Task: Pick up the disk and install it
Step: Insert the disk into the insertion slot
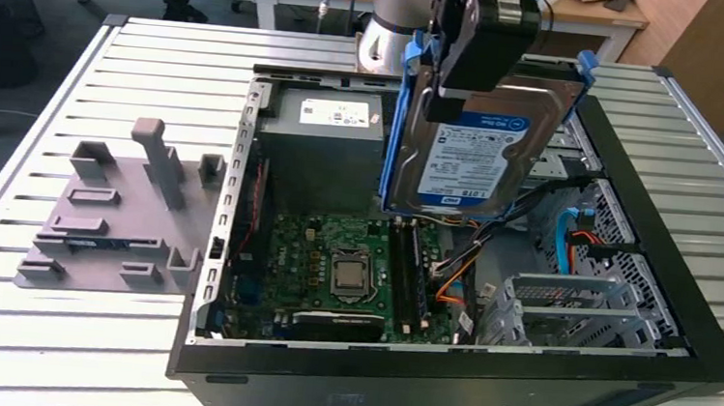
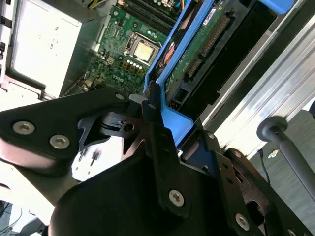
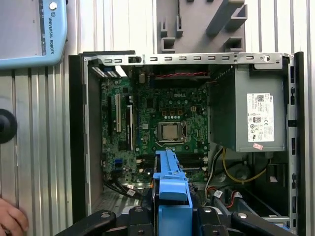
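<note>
A slatted metal table (image 1: 66,354) carries an open computer case (image 1: 451,389) lying on its side, with a grey slotted fixture (image 1: 116,213) beside it and desks behind. The pick-up looks done and the carry to the install is in hand. The gripper (image 1: 455,99) is closed on the disk (image 1: 476,154), its fingers (image 2: 152,105) pinching the blue bracket (image 2: 172,120) at one end, so the drive hangs on edge below the tool. Its label faces the exterior view and its green circuit side shows in the second wrist view. The disk is clear of the case and touches nothing but the fingers. Below its lower edge lies the motherboard (image 1: 345,260) with its processor in the socket (image 1: 350,275). The grey power-supply box (image 1: 328,142) sits off to one side of the tool, and the silver drive cage (image 1: 574,307) with orange and blue cables (image 1: 580,235) sits off to the other. As I judge it, seating the drive calls for turning it from upright to match its bay and bringing it over the cage side, clear of the loose cables and the board. The arm reaches in from the far side of the table, wrist pointing down over the open case. A person's hand (image 3: 10,219) rests on the table, well apart from the tool.
</note>
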{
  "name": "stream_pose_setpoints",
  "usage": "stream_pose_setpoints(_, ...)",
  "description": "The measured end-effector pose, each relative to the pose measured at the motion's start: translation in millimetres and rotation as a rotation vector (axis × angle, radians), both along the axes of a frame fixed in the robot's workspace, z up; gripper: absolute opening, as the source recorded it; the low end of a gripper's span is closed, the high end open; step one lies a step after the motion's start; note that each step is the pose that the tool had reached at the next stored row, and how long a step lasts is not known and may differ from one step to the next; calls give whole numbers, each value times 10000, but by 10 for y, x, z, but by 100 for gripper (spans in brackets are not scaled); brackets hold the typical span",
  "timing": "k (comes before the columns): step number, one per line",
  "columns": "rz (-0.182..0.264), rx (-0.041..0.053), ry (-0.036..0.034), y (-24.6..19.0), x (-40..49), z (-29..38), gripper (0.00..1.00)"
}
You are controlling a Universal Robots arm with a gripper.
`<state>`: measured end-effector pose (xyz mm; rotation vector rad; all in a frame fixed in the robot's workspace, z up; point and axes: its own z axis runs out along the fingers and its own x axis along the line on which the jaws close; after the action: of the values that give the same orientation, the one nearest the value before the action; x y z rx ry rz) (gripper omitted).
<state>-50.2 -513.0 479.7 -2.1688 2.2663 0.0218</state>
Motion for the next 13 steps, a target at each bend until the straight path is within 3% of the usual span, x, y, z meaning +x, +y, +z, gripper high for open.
stream_pose_setpoints(13, 0, -20, 1, -3, 26, -1, 36)
